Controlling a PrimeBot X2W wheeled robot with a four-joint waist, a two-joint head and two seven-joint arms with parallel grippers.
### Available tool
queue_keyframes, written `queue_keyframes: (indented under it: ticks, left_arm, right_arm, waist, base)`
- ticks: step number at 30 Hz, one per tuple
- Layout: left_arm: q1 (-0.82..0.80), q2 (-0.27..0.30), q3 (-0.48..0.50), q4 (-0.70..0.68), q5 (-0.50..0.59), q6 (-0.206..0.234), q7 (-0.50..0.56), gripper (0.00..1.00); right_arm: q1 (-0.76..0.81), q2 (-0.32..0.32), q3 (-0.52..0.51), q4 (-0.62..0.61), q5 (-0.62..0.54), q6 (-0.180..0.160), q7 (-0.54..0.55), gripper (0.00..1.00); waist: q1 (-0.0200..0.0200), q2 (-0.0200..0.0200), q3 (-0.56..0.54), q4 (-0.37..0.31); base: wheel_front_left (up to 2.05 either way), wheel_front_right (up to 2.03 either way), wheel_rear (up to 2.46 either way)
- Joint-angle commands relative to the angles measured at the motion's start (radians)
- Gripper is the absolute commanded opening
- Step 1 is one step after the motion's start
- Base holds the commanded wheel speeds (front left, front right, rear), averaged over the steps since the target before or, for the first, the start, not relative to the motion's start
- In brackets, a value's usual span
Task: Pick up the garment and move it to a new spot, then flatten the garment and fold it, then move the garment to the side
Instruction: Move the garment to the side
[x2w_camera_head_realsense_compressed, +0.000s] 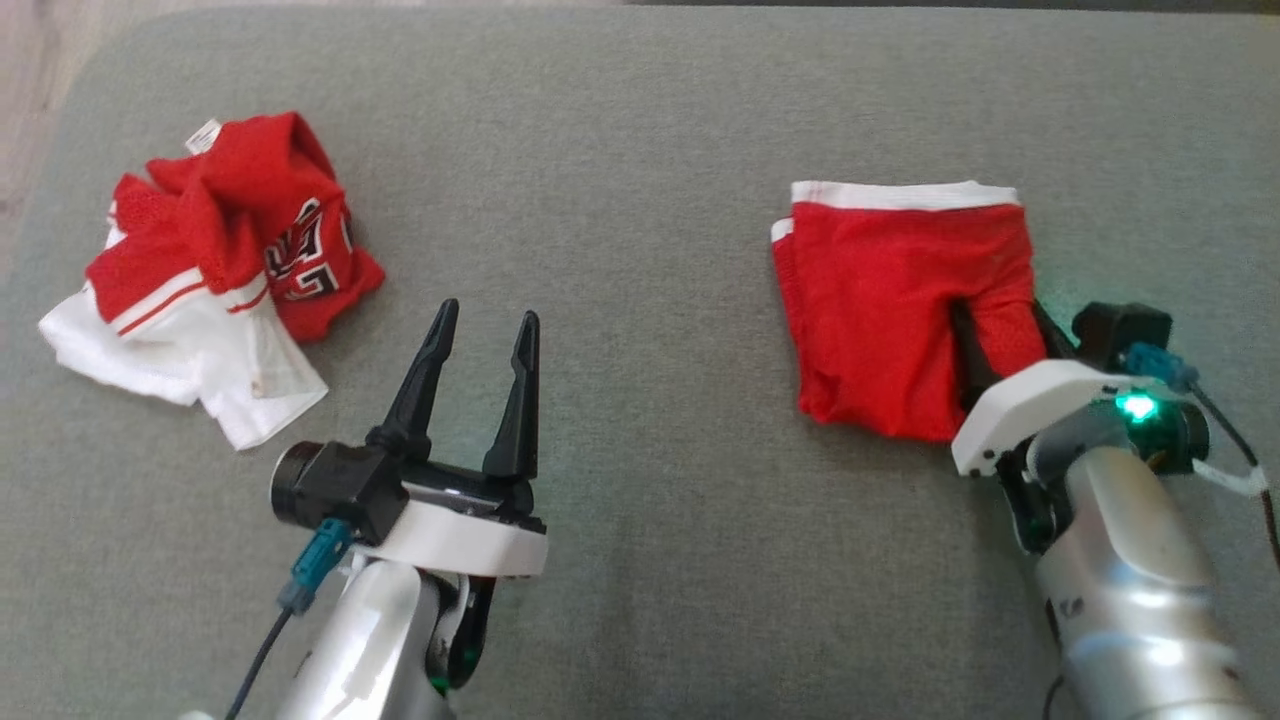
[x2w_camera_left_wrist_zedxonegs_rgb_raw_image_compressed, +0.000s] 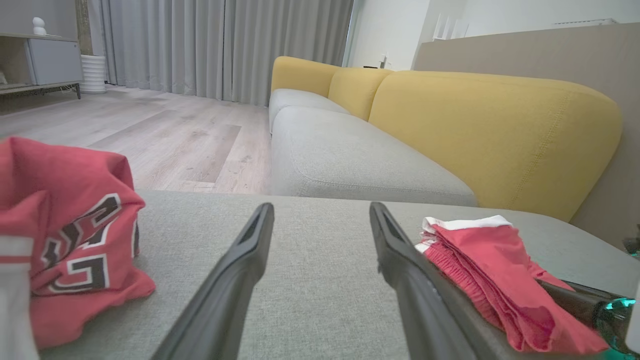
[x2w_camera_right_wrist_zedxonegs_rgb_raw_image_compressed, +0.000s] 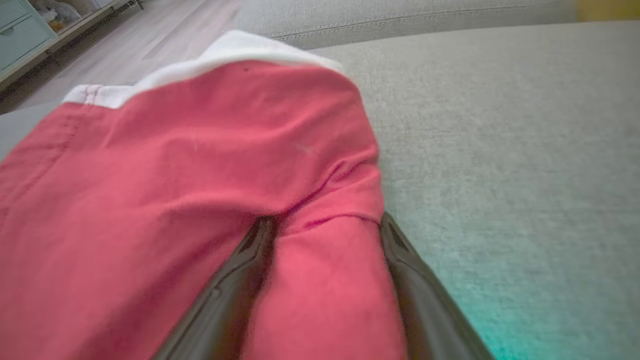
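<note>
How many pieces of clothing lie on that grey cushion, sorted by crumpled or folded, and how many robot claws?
Crumpled red-and-white garment: 1
Folded red garment: 1
Grippers: 2, the left gripper and the right gripper
Total: 4

My left gripper (x2w_camera_head_realsense_compressed: 489, 312) has two long, tapering black fingers on a black base, seated on a white plate (x2w_camera_head_realsense_compressed: 460, 545) with rounded edges. Behind it runs a smooth silver forearm (x2w_camera_head_realsense_compressed: 370, 630). A black cylindrical camera housing (x2w_camera_head_realsense_compressed: 320, 485) sits at its side, and a teal connector (x2w_camera_head_realsense_compressed: 315, 565) feeds a thin dark cable (x2w_camera_head_realsense_compressed: 255, 670). My right gripper (x2w_camera_head_realsense_compressed: 1000, 318) has the same dark fingers, a matching white collar (x2w_camera_head_realsense_compressed: 1030, 400) and a silver right forearm (x2w_camera_head_realsense_compressed: 1130, 590). It also has a glowing green light (x2w_camera_head_realsense_compressed: 1137, 407), a teal plug (x2w_camera_head_realsense_compressed: 1160, 365) and a black lead (x2w_camera_head_realsense_compressed: 1235, 440).
</note>
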Motion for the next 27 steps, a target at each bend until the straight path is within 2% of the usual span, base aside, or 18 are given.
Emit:
queue_keyframes:
  ticks: [1, 3, 4, 5, 12, 17, 21, 27]
  left_arm:
    - [-0.038, 0.004, 0.024, -0.028, 0.002, 0.002, -0.006, 1.00]
    - [-0.040, 0.004, 0.022, -0.027, 0.000, 0.004, -0.006, 1.00]
    - [-0.041, 0.004, 0.021, -0.027, 0.000, 0.005, -0.006, 1.00]
    - [-0.041, 0.004, 0.022, -0.027, -0.001, 0.006, -0.006, 1.00]
    - [-0.024, 0.004, 0.034, -0.019, 0.001, 0.013, -0.006, 1.00]
    - [-0.010, 0.004, 0.042, -0.023, 0.001, 0.016, -0.006, 1.00]
    - [-0.002, 0.004, 0.044, -0.030, -0.001, 0.020, -0.006, 1.00]
    - [-0.001, 0.004, 0.047, -0.043, 0.001, 0.020, -0.006, 1.00]
  right_arm:
    - [-0.028, 0.002, 0.029, -0.002, -0.007, 0.002, 0.007, 1.00]
    - [-0.046, 0.002, 0.035, 0.047, -0.021, 0.002, 0.013, 1.00]
    - [-0.055, 0.002, 0.038, 0.067, -0.025, 0.002, 0.011, 0.47]
    - [-0.062, 0.002, 0.042, 0.082, -0.031, 0.002, 0.003, 0.00]
    - [-0.097, 0.002, 0.034, 0.101, -0.151, 0.002, -0.102, 0.00]
    - [-0.102, -0.004, 0.032, 0.060, -0.261, 0.002, -0.109, 0.00]
    - [-0.094, -0.065, 0.052, 0.026, -0.308, 0.002, -0.075, 0.00]
    - [-0.084, -0.224, 0.093, 0.001, -0.302, 0.002, -0.036, 0.00]
  waist:
    - [-0.0002, 0.0000, 0.007, 0.010]
    - [-0.0002, 0.0000, 0.008, 0.015]
    - [-0.0002, 0.0000, 0.007, 0.016]
    - [-0.0002, 0.0000, 0.006, 0.017]
    - [-0.0002, 0.0000, -0.033, -0.021]
    - [-0.0002, 0.0000, -0.067, -0.063]
    - [-0.0002, 0.0000, -0.080, -0.086]
    - [-0.0002, 0.0000, -0.060, -0.101]
  base:
    - [0.00, 0.00, 0.00]
    - [0.00, 0.00, 0.00]
    - [0.00, 0.00, 0.00]
    - [0.00, 0.00, 0.00]
    - [0.00, 0.00, 0.00]
    - [0.00, 0.00, 0.00]
    - [0.00, 0.00, 0.00]
    - [0.00, 0.00, 0.00]
